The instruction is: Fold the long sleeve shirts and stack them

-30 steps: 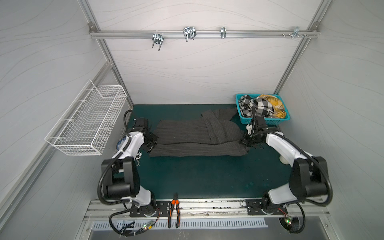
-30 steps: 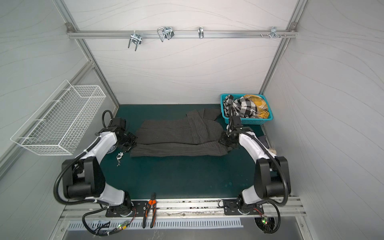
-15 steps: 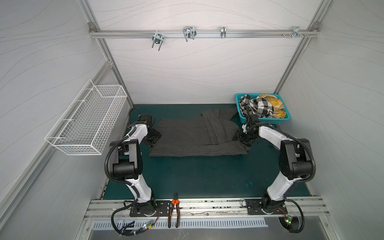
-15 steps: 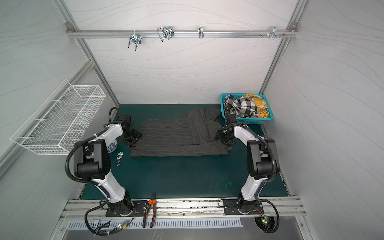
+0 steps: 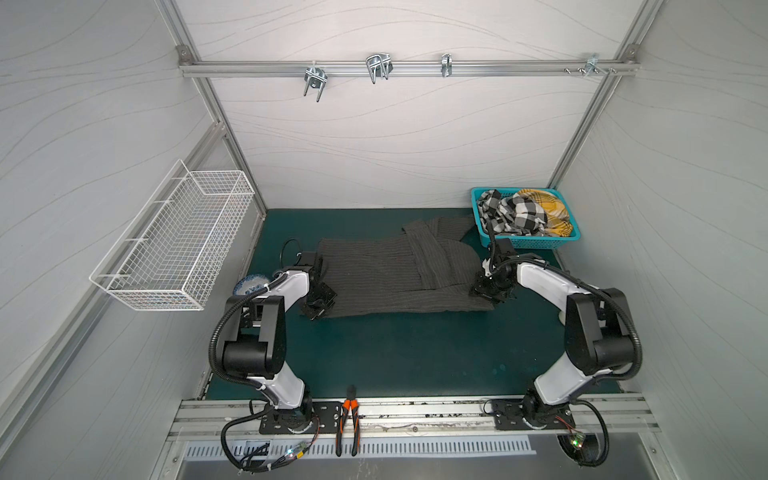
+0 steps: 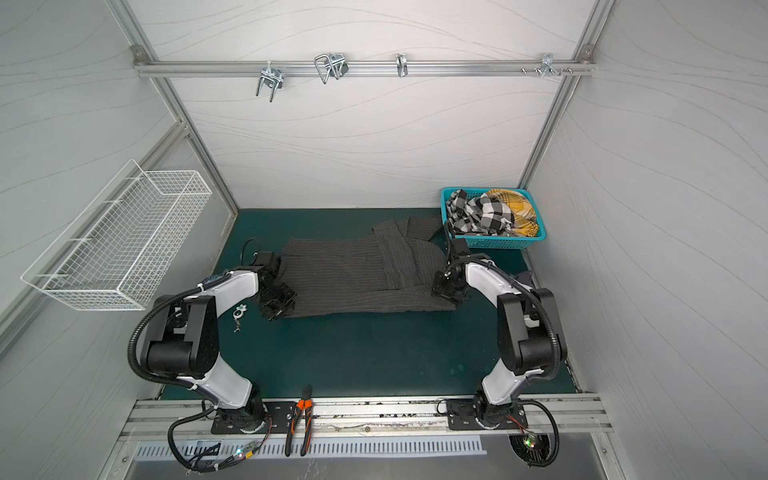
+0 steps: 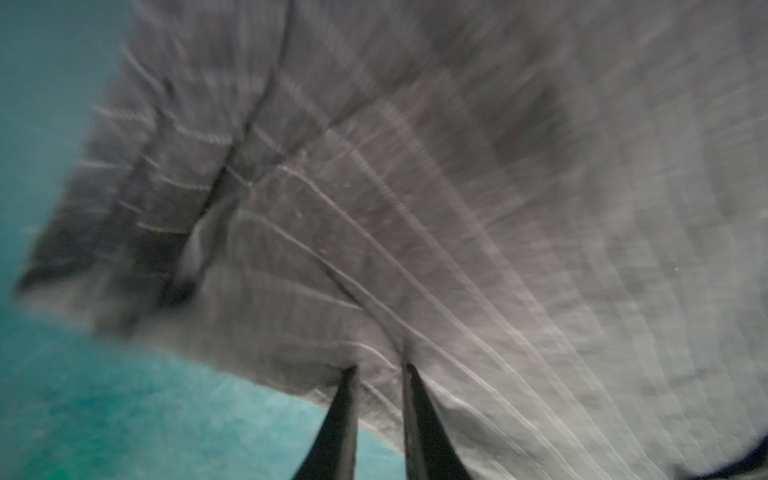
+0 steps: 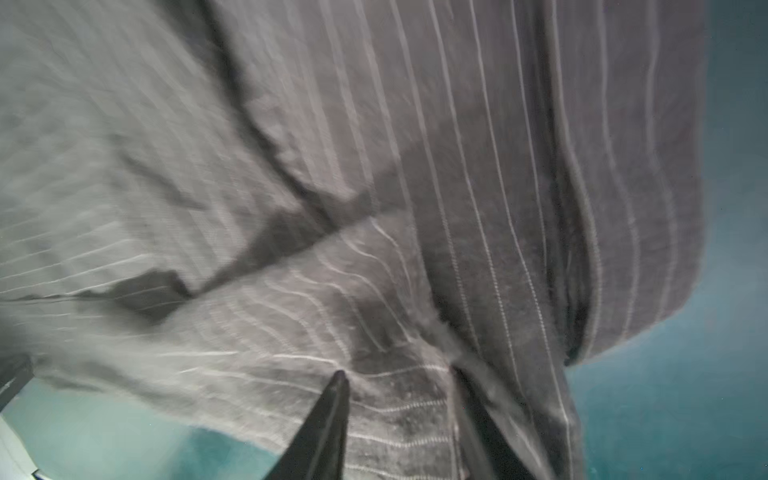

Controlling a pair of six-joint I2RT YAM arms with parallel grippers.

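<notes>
– While the shirt (image 5: 386, 278) lies spread on the green mat (image 5: 395, 353), the left gripper (image 7: 380, 368) is closing on its edge; the right gripper (image 8: 397, 372) straddles cloth, grip unclear.
– Best lift both ends evenly, keeping the fold taut.

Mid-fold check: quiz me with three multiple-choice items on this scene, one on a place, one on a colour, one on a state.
1. The pinstriped shirt lies: A) on the green mat B) in the wire basket C) on the overhead rail.
2. The handles of the pliers are: A) blue B) orange C) white.
3. The teal basket is: A) overturned B) bare C) holding crumpled clothes.
Answers: 1A, it is spread across the mat in both top views; 2B, their grips are orange; 3C, checked and yellow cloth fills it.
</notes>
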